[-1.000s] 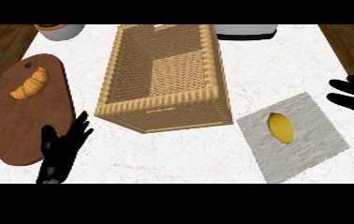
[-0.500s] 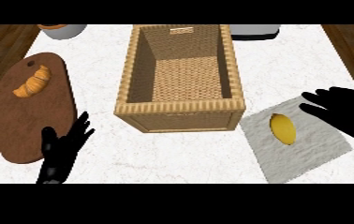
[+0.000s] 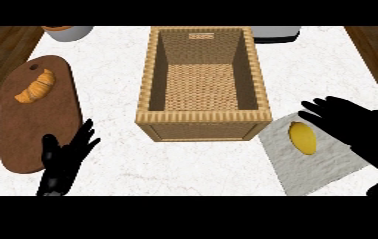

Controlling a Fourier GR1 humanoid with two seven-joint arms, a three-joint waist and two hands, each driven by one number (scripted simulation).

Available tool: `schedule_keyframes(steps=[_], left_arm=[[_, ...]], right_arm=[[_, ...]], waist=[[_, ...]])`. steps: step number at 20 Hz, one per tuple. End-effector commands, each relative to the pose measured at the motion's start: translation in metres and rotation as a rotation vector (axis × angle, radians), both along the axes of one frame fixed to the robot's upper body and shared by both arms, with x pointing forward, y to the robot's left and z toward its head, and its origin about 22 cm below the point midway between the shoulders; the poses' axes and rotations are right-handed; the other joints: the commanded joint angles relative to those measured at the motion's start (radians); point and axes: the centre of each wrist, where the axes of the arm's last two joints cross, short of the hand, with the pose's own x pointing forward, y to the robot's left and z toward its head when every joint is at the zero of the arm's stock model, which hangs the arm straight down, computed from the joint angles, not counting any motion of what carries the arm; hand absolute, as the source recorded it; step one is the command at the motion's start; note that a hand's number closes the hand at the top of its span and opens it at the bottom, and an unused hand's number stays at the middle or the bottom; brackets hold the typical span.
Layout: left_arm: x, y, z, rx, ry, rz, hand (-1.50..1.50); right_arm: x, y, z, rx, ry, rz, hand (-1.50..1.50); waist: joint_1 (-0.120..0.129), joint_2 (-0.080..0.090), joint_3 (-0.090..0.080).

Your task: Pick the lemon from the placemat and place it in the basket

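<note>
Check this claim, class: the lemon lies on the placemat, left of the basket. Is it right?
No. The head view shows the lemon on the placemat to the right of the basket, not left. The rest holds.

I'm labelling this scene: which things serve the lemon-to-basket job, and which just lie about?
For the job: yellow oval lemon, pale grey cloth placemat, rectangular woven wicker basket, black right hand.
Lying about: golden croissant, brown oval wooden board, round grey bowl, grey object behind the basket, left hand resting lower left.
</note>
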Motion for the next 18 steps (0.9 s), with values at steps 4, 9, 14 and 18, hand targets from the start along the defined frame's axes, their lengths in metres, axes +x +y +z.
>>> schedule_keyframes(steps=[4, 9, 14, 18], left_arm=[[-0.02, 0.0, -0.006, 0.009, 0.109, 0.03, 0.0], [-0.004, 0.007, -0.009, 0.019, 0.081, 0.009, 0.0], [-0.017, 0.003, -0.012, 0.012, 0.094, 0.008, 0.0], [-0.017, 0.005, -0.008, 0.005, 0.079, 0.034, 0.0]], right_arm=[[0.004, -0.014, -0.05, -0.007, 0.01, -0.009, -1.5], [0.018, -0.022, -0.066, -0.004, 0.021, 0.004, -1.5], [0.042, -0.015, -0.081, -0.003, -0.012, -0.019, -1.5], [0.021, -0.019, -0.101, 0.008, -0.006, -0.004, -1.5]], waist=[[-0.003, 0.003, -0.005], [-0.006, 0.005, -0.006], [0.006, 0.006, -0.006], [-0.005, 0.004, -0.006]])
